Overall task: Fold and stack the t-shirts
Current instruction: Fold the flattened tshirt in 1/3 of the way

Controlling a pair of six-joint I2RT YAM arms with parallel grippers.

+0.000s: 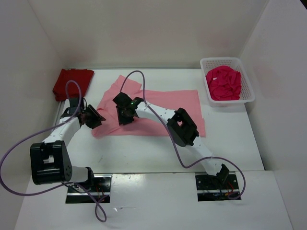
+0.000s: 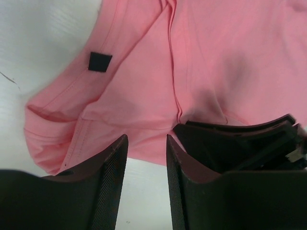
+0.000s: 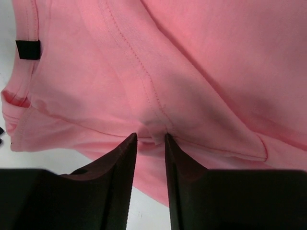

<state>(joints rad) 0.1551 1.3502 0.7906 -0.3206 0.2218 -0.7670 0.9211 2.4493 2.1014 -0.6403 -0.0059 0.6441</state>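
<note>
A light pink t-shirt (image 1: 168, 103) lies spread flat mid-table. My left gripper (image 1: 93, 118) sits at its left edge, open (image 2: 146, 136), with only bare table between the fingers and the shirt's edge (image 2: 96, 139) just past the tips. My right gripper (image 1: 125, 114) is down on the shirt's left part. Its jaws (image 3: 151, 135) stand apart with a raised fold of the pink cloth (image 3: 216, 62) between the tips. A dark red t-shirt (image 1: 72, 82) lies folded at the back left. A magenta t-shirt (image 1: 224, 82) is bunched in the basket.
The white mesh basket (image 1: 225, 61) stands at the back right by the wall. Purple cables loop over both arms and the shirt. A small black tag (image 2: 100, 62) marks the pink shirt's collar. The right gripper's dark body (image 2: 240, 143) is close beside my left fingers.
</note>
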